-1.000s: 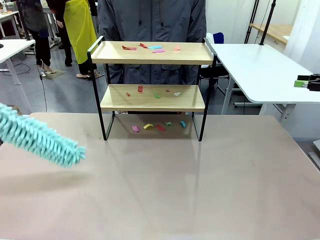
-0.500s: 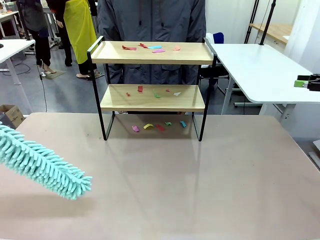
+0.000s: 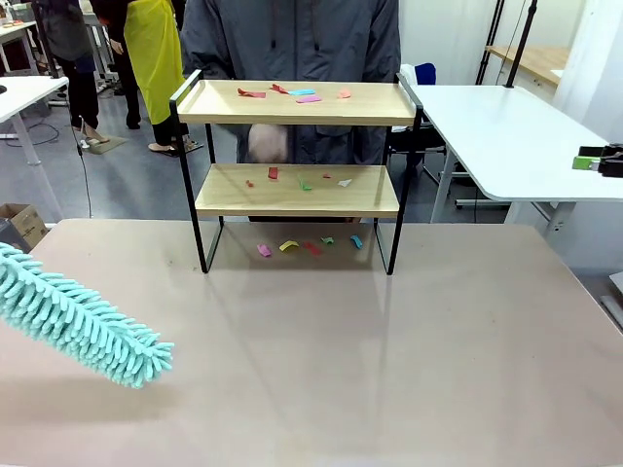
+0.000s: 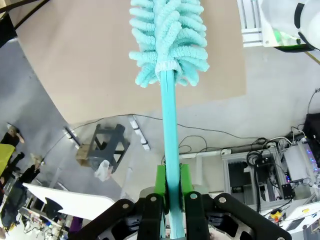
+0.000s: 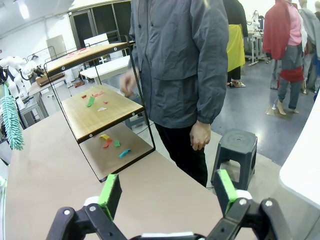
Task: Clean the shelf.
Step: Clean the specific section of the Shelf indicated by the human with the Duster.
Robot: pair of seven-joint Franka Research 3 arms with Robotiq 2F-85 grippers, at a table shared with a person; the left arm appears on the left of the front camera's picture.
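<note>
Two-tier shelf (image 3: 292,203), far middle of beige tabletop (image 3: 409,370); coloured paper scraps (image 3: 302,94) on both boards and on the tabletop beneath. Behind it, person's hand (image 3: 265,143). Near left, teal duster (image 3: 83,321), handle pinched in left gripper (image 4: 170,200). Far right, right gripper (image 5: 167,189), spread wide, empty.

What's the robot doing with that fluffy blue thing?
It is getting ready to dust. The left gripper is shut on the handle of a fluffy duster, held over the table at the left, well short of the shelf. Coloured scraps lie on both boards and on the table underneath, so nothing is swept yet. A person stands behind the shelf. The right gripper is open and holds nothing.
</note>
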